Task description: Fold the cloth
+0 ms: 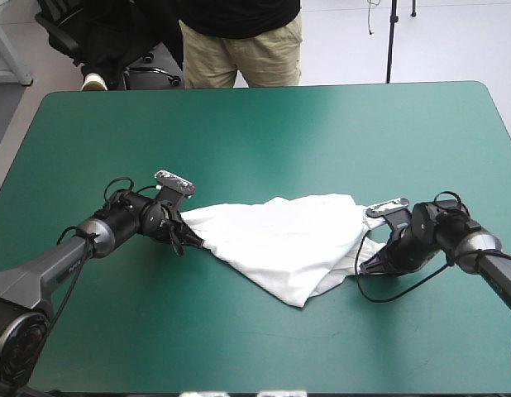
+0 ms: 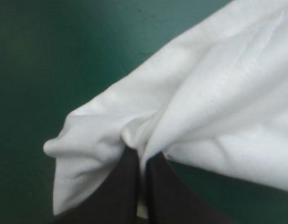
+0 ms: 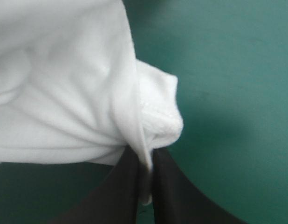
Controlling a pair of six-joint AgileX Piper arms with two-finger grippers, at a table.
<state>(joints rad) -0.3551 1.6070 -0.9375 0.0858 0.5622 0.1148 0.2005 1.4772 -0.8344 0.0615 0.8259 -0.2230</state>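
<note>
The white T-shirt (image 1: 284, 240) lies stretched across the middle of the teal-green table, a rough triangle with its point toward the near edge. My left gripper (image 1: 192, 241) is shut on the T-shirt at its left end. In the left wrist view the black fingers (image 2: 123, 184) pinch a bunched fold of the T-shirt (image 2: 218, 107). My right gripper (image 1: 362, 265) is shut on the T-shirt at its right end. The right wrist view has its fingers (image 3: 174, 191) clamped on a hemmed edge of the T-shirt (image 3: 65, 93).
Bare teal-green table (image 1: 264, 132) stretches beyond the shirt to the far edge. A band of bare cover (image 1: 239, 347) runs along the near edge.
</note>
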